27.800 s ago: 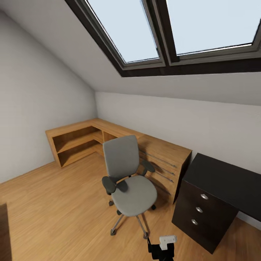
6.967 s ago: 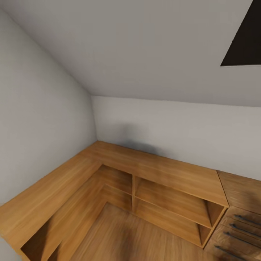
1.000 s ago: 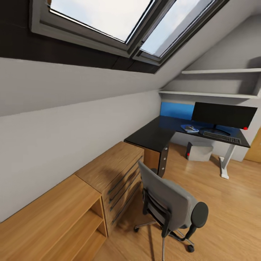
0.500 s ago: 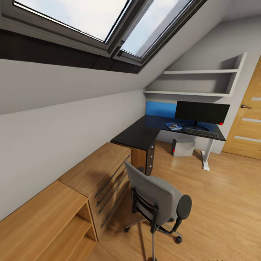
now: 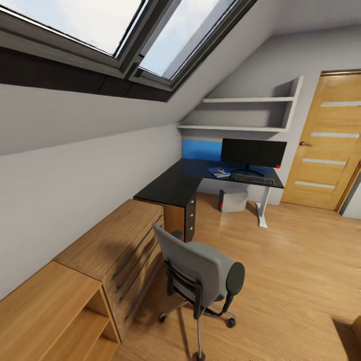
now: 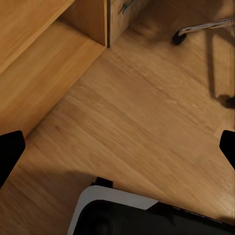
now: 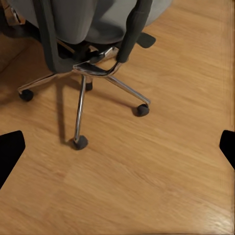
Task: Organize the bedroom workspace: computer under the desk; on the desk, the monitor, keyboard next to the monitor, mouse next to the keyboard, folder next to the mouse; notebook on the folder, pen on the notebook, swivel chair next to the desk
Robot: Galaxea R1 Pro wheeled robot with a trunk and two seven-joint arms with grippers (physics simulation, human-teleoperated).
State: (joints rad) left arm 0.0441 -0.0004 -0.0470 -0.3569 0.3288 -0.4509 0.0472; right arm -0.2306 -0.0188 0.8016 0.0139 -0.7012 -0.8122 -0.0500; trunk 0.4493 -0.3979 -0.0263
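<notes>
The chair point(image 5: 203, 273) stands near, beside the wood cabinet point(image 5: 120, 245), far from the tabletop point(image 5: 175, 185), so it needs rolling there. Both hands point(image 6: 117, 147) point(image 7: 117, 142) are wide open, holding nothing.

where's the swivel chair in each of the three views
Head view: swivel chair at lower centre, its grey back toward the camera, standing on the wood floor beside the light wood cabinet.
Left wrist view: one silver leg with a caster, by the cabinet's corner.
Right wrist view: seat underside, a black armrest and the silver star base.
Shared landmark: the light wood floor under the casters.
</notes>
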